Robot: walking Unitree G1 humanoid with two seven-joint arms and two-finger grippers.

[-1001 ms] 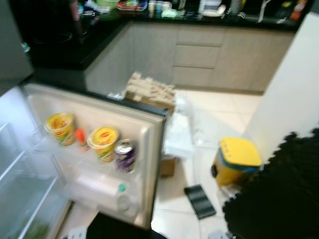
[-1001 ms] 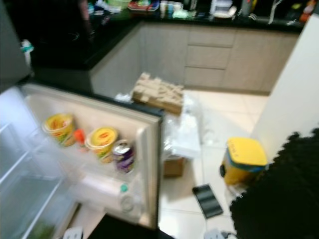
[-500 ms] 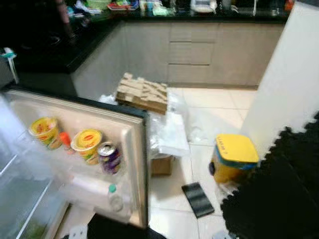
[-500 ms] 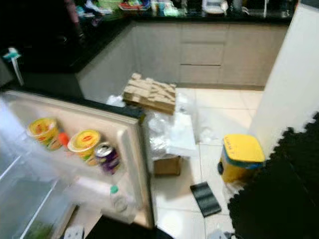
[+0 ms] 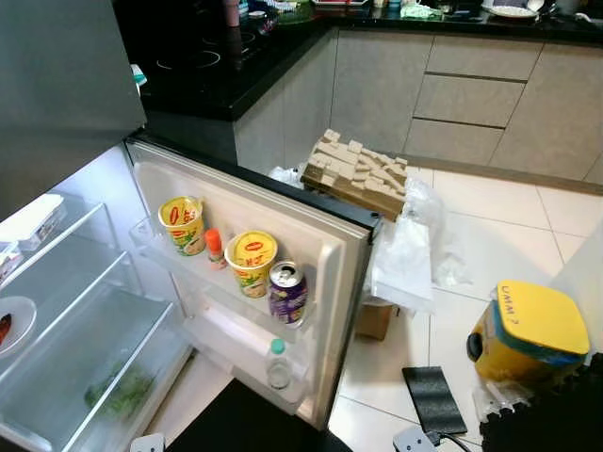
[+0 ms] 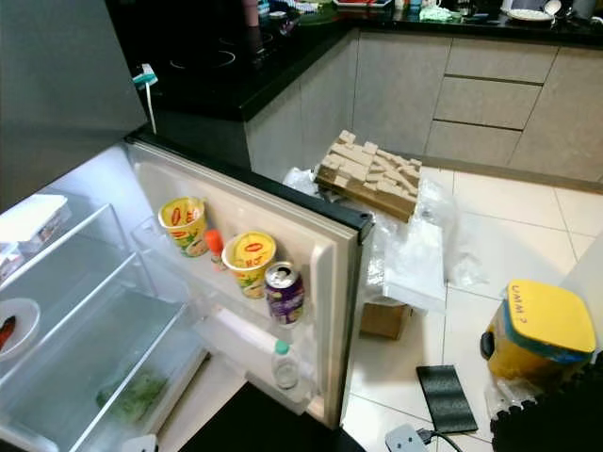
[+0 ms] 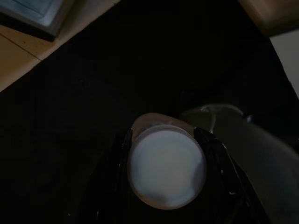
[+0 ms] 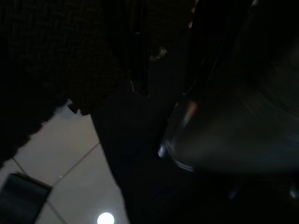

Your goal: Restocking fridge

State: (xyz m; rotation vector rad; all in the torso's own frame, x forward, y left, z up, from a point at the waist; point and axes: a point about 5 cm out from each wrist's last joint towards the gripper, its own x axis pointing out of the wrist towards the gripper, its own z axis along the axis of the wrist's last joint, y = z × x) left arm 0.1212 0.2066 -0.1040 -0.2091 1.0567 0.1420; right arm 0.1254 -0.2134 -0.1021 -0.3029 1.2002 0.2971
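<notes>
The fridge stands open, its door (image 5: 347,247) swung toward me. The door's upper shelf holds two yellow cup noodles (image 5: 183,224) (image 5: 251,263), a small orange-capped bottle (image 5: 215,247) and a purple can (image 5: 286,293). A clear water bottle (image 5: 277,363) stands in the lower door shelf. In the left wrist view my left gripper (image 7: 167,170) is shut on a round white-topped container (image 7: 166,171), seen end-on in the dark. The right wrist view is very dark.
Inside the fridge are glass shelves (image 5: 89,306), a white box (image 5: 33,218), a plate (image 5: 14,325) and greens (image 5: 118,391). Beyond the door lie a cardboard pile (image 5: 360,174), plastic bags (image 5: 405,256), a yellow bin (image 5: 529,330), a black pad (image 5: 435,398) and a black foam mat (image 5: 556,426).
The camera has swung left and the blur has cleared, so more of the fridge interior shows. The items on the door shelves have not moved.
</notes>
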